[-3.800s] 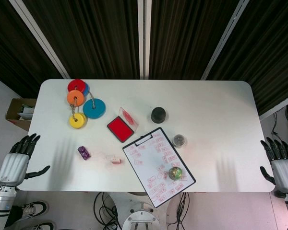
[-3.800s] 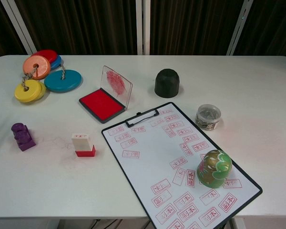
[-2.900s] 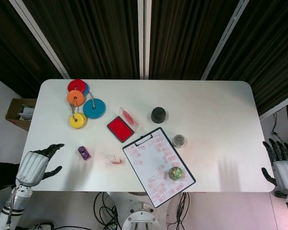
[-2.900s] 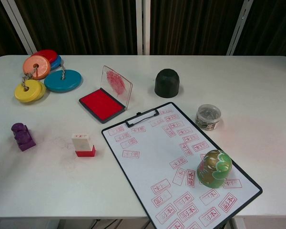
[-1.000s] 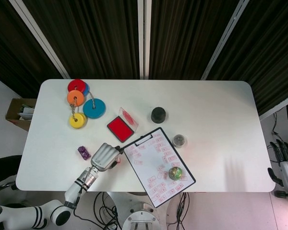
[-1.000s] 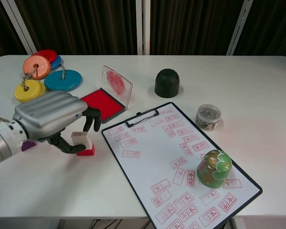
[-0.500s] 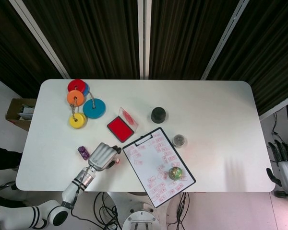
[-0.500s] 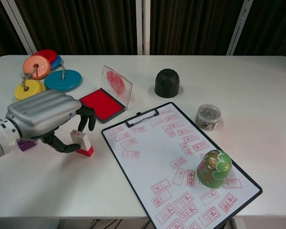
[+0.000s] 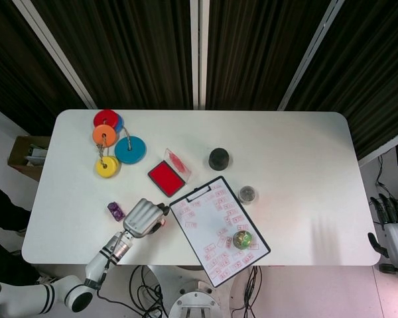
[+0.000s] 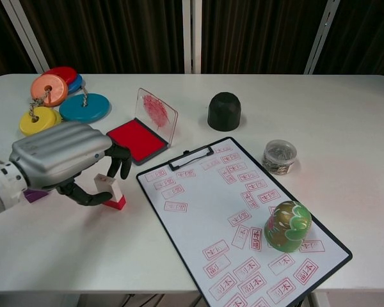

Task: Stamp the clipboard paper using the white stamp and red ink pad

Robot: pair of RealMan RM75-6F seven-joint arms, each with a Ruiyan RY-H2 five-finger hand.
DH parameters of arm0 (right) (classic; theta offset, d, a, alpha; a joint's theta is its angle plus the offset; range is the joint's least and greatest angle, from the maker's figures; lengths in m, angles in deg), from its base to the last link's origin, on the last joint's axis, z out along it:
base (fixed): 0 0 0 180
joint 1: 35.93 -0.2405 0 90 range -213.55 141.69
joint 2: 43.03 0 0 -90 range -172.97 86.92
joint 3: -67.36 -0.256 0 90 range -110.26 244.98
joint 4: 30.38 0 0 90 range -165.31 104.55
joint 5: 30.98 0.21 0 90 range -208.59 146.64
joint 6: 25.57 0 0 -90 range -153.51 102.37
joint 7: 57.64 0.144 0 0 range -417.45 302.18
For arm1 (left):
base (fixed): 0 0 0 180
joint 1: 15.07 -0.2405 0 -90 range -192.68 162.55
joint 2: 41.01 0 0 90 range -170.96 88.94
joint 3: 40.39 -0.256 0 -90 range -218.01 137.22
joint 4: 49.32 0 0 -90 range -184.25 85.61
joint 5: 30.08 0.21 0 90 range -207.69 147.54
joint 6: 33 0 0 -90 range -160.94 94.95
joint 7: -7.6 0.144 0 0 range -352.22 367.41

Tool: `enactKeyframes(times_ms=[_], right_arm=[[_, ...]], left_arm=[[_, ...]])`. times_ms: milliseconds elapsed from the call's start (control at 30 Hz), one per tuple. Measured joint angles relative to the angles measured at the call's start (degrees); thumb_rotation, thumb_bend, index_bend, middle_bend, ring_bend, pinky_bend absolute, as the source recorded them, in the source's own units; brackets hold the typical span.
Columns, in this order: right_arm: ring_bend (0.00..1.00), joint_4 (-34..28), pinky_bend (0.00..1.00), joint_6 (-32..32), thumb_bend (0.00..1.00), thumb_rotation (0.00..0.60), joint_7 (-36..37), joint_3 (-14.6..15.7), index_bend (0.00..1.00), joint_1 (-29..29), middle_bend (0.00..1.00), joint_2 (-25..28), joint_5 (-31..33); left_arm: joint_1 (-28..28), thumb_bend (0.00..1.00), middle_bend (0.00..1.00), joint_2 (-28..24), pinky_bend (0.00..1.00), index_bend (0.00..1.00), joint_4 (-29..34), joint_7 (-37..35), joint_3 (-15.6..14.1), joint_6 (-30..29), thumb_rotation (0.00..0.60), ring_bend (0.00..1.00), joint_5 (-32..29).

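The white stamp (image 10: pixel 109 189) with a red base stands tilted on the table just left of the clipboard (image 10: pixel 198 211), whose paper carries several red prints. My left hand (image 10: pixel 61 160) curls over the stamp and grips it between thumb and fingers. In the head view the left hand (image 9: pixel 140 217) hides most of the stamp (image 9: pixel 161 223). The red ink pad (image 10: pixel 134 139) lies open behind the stamp, its clear lid raised. My right hand (image 9: pixel 397 232) hangs off the table's right edge, fingers apart and holding nothing.
A green-gold egg figure (image 10: pixel 287 225) stands on the clipboard's lower right. A black cup (image 10: pixel 224 111) and a small clear jar (image 10: pixel 280 157) sit behind and to the right. Coloured discs on a chain (image 10: pixel 83 107) lie at the back left; a purple piece (image 10: pixel 31 195) peeks out beside my left hand.
My left hand came in from the table's left edge to the stamp and closed around it. The stamp has tipped and shifted slightly. The right hand drew back a little.
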Motion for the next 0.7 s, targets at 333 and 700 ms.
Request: enactKeyframes(times_ms=[333, 700], right_arm=[[0.00, -0.15, 0.00, 0.80, 0.27, 0.600, 0.10, 0.18, 0.00, -0.15, 0.00, 0.14, 0.18], [0.00, -0.33, 0.00, 1.16, 0.27, 0.600, -0.21, 0.24, 0.00, -0.26, 0.00, 0.21, 0.29]], left_arm=[[0.21, 0.29, 0.58, 0.39, 1.00, 0.53, -0.39, 0.01, -0.02, 0.06, 0.600, 0.93, -0.80], [0.30, 0.35, 0.65, 0.71, 1.00, 0.60, -0.63, -2.43, 0.11, 0.40, 0.600, 0.94, -1.86]])
